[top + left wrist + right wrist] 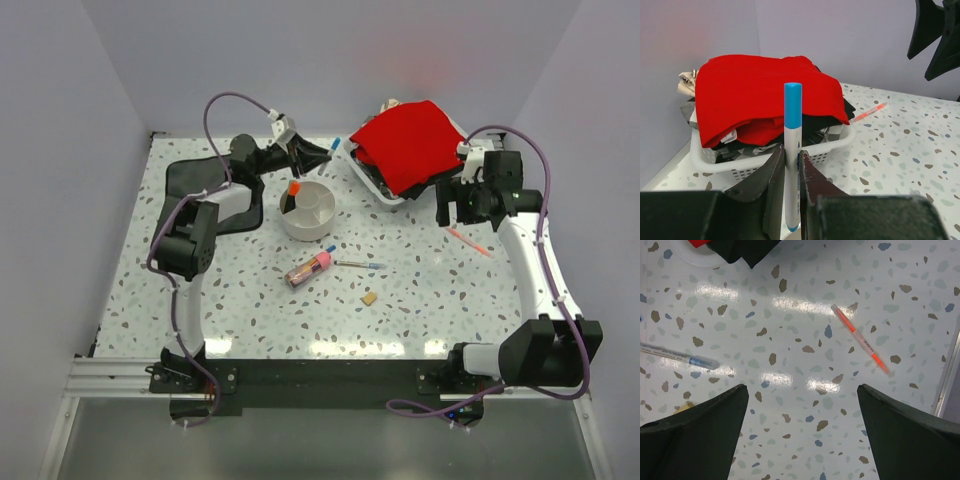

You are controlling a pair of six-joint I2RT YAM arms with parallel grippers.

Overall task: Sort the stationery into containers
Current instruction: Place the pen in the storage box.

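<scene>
The left jaws are pressed onto a white-barrelled pen with a blue cap (pixel 792 150). In the left wrist view the pen stands straight up through the narrow gap between them. Its capped end sticks well past the tips and its lower end shows beneath them. From above, this pen is held in the air over the far part of the speckled white bench (pixel 420 290). It is beyond the round off-white divided bowl (pixel 320 222) and just beside the near corner of the white slotted plastic tray (pixel 830 147) heaped with a red cloth (pixel 405 140).

An orange-and-black highlighter (pixel 293 192) leans in a left compartment of the bowl. Near the bowl on the bench lie a fat tan stick with a pink cap (pixel 308 268) and a thin blue-tipped pen (pixel 360 265), close together. A tiny tan eraser block (pixel 369 298) lies a little nearer the arms.

The right jaws are spread wide and empty, hanging over the right side of the bench. A thin translucent orange pen (pixel 860 340) lies flat and diagonal on the bench. In the right wrist view it sits ahead of the open gap, closer to the finger on that picture's right, and touches neither finger. The thin blue-tipped pen is off to the other side.

A black tray (pixel 185 180) lies at the far left.
</scene>
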